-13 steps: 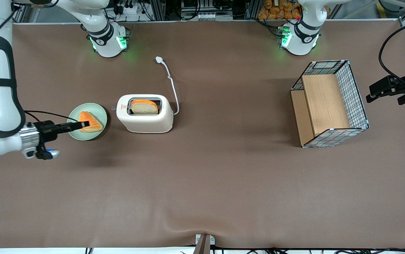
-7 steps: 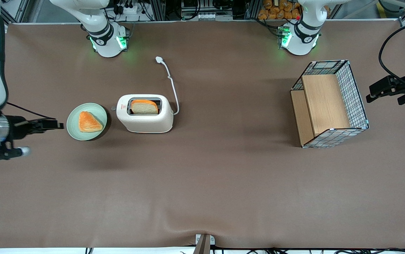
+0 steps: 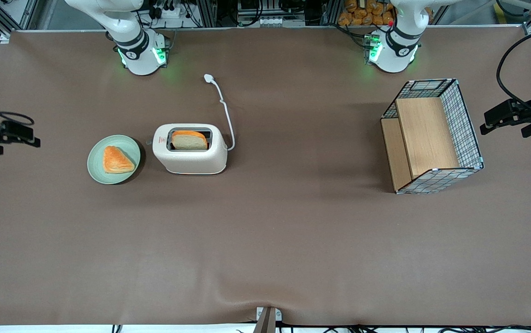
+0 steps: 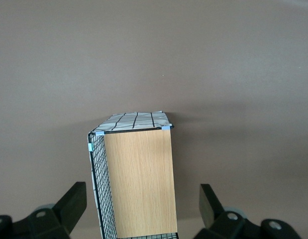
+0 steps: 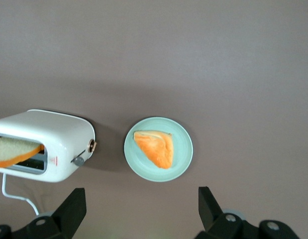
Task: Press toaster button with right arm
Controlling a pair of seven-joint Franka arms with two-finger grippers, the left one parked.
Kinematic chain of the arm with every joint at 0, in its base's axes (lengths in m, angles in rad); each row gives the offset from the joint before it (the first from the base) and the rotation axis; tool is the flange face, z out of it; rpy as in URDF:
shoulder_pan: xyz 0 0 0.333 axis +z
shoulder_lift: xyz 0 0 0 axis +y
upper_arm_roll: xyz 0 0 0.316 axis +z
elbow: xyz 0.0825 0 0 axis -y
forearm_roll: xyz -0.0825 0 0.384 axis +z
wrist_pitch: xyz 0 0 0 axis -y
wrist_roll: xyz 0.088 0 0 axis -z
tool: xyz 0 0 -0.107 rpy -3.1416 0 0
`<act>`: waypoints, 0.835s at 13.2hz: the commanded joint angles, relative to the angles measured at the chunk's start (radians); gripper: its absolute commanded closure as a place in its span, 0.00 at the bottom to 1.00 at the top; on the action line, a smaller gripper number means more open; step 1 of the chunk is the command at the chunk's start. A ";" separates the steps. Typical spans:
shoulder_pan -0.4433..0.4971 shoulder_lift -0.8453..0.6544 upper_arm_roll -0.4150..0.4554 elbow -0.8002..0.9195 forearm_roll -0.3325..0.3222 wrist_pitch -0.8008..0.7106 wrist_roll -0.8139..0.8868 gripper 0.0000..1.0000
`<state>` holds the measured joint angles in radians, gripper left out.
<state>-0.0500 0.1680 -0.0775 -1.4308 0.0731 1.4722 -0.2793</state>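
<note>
The black two-finger gripper [image 3: 15,135] of the right arm hangs over the working arm's end edge of the brown tabletop [image 3: 265,240], well apart from everything on it; its two fingers [image 5: 70,209] stand wide apart with nothing between them. The small cream-white rounded plastic toaster [image 3: 190,149] stands nearer to the edge where the arm bases are mounted than to the front camera's edge, roughly a third of the way along from the working arm's end. A slice of bread [image 3: 189,139] sits in its wide top slot. The tiny grey-white round lever knob [image 5: 78,161] sticks out of the toaster's narrow end, facing a pale green round plate [image 3: 96,169] just beside it. The plate carries an orange triangular pastry [image 3: 116,159]. The white cord [image 3: 225,113] runs from the toaster toward the arm bases' edge.
</note>
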 commanded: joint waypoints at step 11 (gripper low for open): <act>0.025 -0.202 0.007 -0.057 -0.065 -0.153 0.222 0.00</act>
<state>-0.0316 0.0027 -0.0736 -1.4546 0.0327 1.3478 -0.0951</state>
